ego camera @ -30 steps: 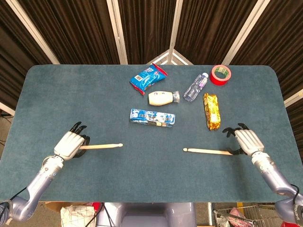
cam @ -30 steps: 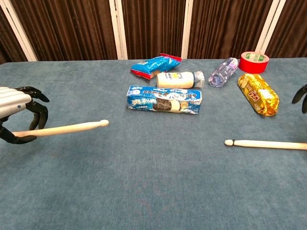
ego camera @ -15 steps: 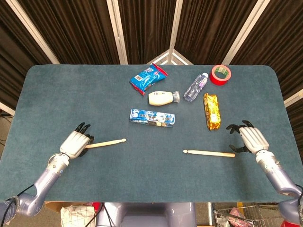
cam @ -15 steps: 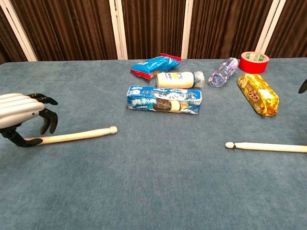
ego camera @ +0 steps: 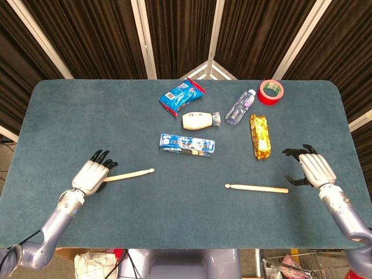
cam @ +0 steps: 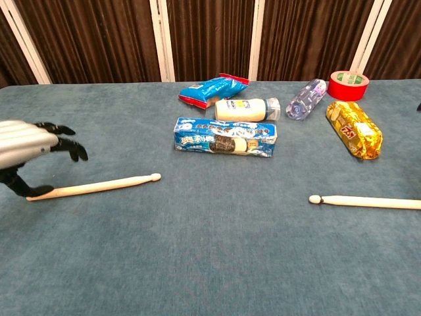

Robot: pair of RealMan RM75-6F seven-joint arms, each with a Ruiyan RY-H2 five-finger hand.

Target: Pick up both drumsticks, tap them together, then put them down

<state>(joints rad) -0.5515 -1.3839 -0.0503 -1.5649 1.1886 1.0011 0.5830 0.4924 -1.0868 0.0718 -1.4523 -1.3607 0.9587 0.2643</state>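
Left hand (cam: 26, 148) fingers lifted off left drumstick (cam: 99, 186), now beneath them

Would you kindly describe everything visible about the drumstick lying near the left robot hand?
The left drumstick is a slim, pale stick that looks like plain wood, with a small rounded tip pointing toward the table's centre. It lies flat on the blue-grey table, slightly angled, tip end a little farther from the robot than the butt. Its butt end sits under the left robot hand, whose fingers are spread above it; the chest view shows a dark fingertip right at the butt, though contact is unclear. Nothing else touches it.
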